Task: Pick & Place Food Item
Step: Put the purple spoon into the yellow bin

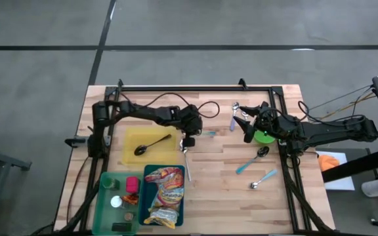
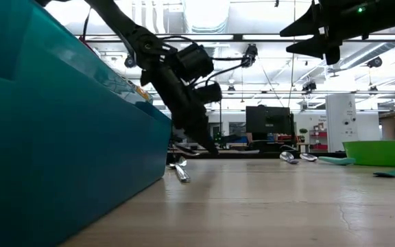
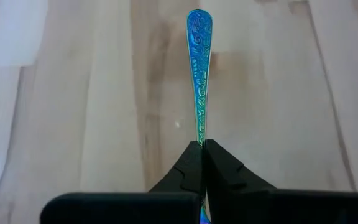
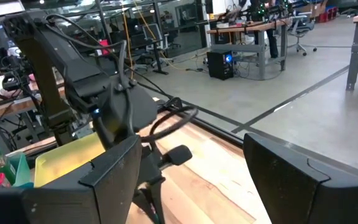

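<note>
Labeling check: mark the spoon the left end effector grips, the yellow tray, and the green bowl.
spoon (image 3: 198, 74), left wrist view, patterned handle.
left end effector (image 3: 202, 155), left wrist view, fingertips shut on the spoon.
yellow tray (image 1: 131, 137), high view, bare corner.
green bowl (image 2: 379, 152), low view, side wall.

Right hand (image 4: 194, 180) spread wide, facing the left arm (image 4: 73, 87) beside a yellow tray (image 4: 61, 158)

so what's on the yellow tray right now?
On the yellow rectangular tray lies one dark spoon, diagonal, bowl toward the front-left corner. Nothing else shows there. The left gripper, just off its right edge, is shut on an iridescent utensil handle; that utensil's other end is hidden.
</note>
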`<state>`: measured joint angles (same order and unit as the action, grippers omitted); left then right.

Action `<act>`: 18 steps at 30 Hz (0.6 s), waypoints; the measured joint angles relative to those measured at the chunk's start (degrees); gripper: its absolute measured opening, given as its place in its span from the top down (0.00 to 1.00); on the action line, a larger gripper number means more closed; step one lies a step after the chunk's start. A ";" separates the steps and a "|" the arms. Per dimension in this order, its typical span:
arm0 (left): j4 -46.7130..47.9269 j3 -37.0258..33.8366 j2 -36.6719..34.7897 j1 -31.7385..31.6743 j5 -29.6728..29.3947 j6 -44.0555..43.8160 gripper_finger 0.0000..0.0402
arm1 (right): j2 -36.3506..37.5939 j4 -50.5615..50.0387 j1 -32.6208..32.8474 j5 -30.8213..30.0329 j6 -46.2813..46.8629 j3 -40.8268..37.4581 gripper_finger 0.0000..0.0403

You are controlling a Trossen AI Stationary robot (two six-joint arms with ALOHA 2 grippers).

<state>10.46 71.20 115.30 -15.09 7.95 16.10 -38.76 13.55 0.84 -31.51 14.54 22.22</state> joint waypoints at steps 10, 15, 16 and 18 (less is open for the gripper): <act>0.40 0.04 -5.73 0.11 0.26 -1.97 1.00 | 0.00 -0.01 0.02 0.00 0.00 0.00 0.30; 3.56 0.09 -11.27 0.46 -0.77 -3.70 1.00 | 0.00 -0.01 0.02 0.02 0.00 -0.02 0.30; 4.72 0.09 -12.47 0.69 -1.71 -4.38 1.00 | 0.00 -0.01 0.00 0.00 -0.01 -0.02 0.30; 7.78 0.02 -14.96 1.25 -3.56 -5.67 1.00 | 0.00 0.01 0.00 0.01 0.00 -0.02 0.30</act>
<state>18.24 71.22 100.34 -13.84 4.38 10.42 -38.76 13.56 0.84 -31.50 14.55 22.20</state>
